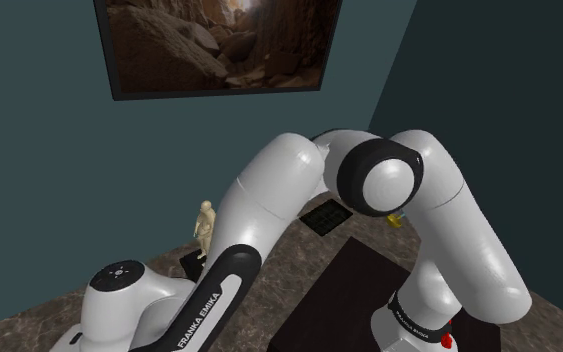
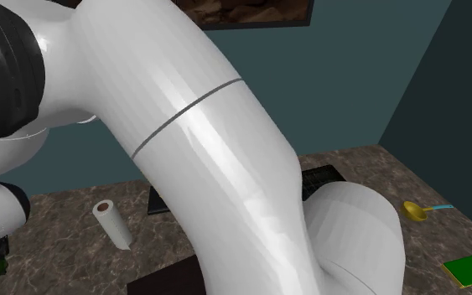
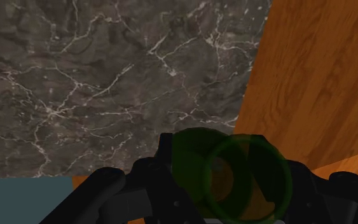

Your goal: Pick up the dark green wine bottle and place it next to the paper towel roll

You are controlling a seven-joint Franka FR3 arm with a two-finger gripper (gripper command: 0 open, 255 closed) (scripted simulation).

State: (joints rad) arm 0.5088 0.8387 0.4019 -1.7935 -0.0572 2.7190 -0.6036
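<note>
The dark green translucent wine bottle (image 3: 231, 177) is clasped between my all-black gripper's (image 3: 227, 184) fingers. Its long axis points straight away from the hand, toward the grey marble counter (image 3: 95, 83), where the white paper towel roll (image 2: 111, 223) waits.

One paper towel roll (image 2: 111, 224), one green bottle (image 3: 233, 175), one figurine (image 1: 205, 228), one yellow spoon (image 2: 416, 209), one framed picture (image 1: 219, 45)

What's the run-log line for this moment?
tool: shut on green wine bottle | below: marble top, wood floor | paper towel roll: standing on marble top | placing: not yet done
</note>
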